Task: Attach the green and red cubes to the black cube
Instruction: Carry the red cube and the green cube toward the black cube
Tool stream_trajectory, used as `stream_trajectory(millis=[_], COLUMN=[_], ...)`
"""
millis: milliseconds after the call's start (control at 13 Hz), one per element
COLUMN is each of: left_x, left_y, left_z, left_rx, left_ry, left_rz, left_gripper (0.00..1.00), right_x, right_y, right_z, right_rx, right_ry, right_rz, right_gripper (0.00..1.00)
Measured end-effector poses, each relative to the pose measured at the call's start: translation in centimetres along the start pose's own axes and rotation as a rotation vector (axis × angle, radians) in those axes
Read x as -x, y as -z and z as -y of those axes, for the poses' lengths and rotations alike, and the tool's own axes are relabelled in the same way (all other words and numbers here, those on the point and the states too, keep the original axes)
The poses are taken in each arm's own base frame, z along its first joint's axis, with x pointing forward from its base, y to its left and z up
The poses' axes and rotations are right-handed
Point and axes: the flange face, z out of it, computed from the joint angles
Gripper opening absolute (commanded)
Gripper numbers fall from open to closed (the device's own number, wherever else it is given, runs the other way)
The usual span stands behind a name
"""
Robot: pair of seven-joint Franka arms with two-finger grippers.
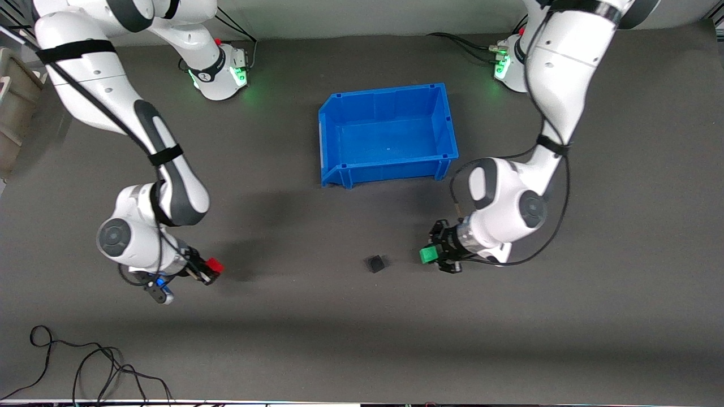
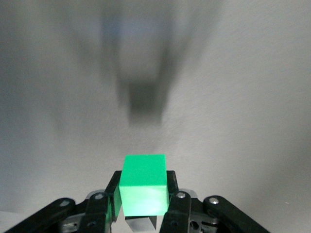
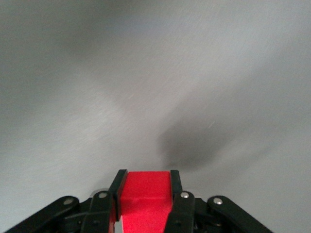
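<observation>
Black cube [image 1: 376, 263] sits alone on the grey counter [image 1: 350, 339], nothing joined to it yet, so neither attachment is done. It lies nearer the front camera than the blue bin [image 1: 339, 116], roughly at 6 o'clock from the bin in the front view. Green cube [image 1: 428, 255] is at about 3 o'clock from the black cube, near it but apart, pinched in the left claw [image 1: 434, 254]; the left wrist view shows the green cube [image 2: 143, 183] clamped between the two fingers [image 2: 176, 194], with a blurred dark shape ahead of it that is the shadow of the claw and its cube. Red cube [image 1: 214, 265] is at about 9 o'clock from the black cube, well apart from it, pinched in the right claw [image 1: 210, 270]; the right wrist view confirms the red cube [image 3: 145, 196] squeezed between the fingers [image 3: 175, 187], only bare counter and a shadow ahead. Both claws are above the counter, not touching it. Judged progress: both coloured cubes picked, both approaches and both joins left. Green looks closer to contact than red. Bin looks empty and plays no part right now. Loose black cable [image 1: 85, 362] lies on the counter's near edge toward the right arm's end, clear of the work.
</observation>
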Motion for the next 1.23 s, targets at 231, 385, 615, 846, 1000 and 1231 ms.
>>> stream_trajectory(millis=[231,385,615,846,1000,1231], left_x=[1.7,3.2,4.5,4.8,5.0,5.2], left_y=[-1.8,-2.8,-4.5,-5.1,-5.4,-6.4], left_z=[1.2,2.1,3.2,3.1,3.0,3.2], left_rx=[0.022,0.017,0.040,0.047,0.051,0.055], left_ry=[0.077,0.124,0.159,0.162,0.159,0.145], left_rz=[0.008,0.013,0.013,0.015,0.016,0.004], left_gripper=[0.25,0.25,0.25,0.25,0.25,0.25], right_x=[5.3,8.4,11.9,14.8,16.0,16.1], right_y=[0.6,0.3,-0.5,-1.1,-1.9,-3.1], right_z=[5.0,7.8,10.8,13.5,15.4,17.0], right_rx=[-0.035,-0.049,-0.065,-0.087,-0.109,-0.145], right_ry=[-0.261,-0.390,-0.545,-0.623,-0.661,-0.695], right_rz=[0.000,0.007,0.019,0.029,0.037,0.044], right_gripper=[0.00,0.00,0.00,0.00,0.00,0.00])
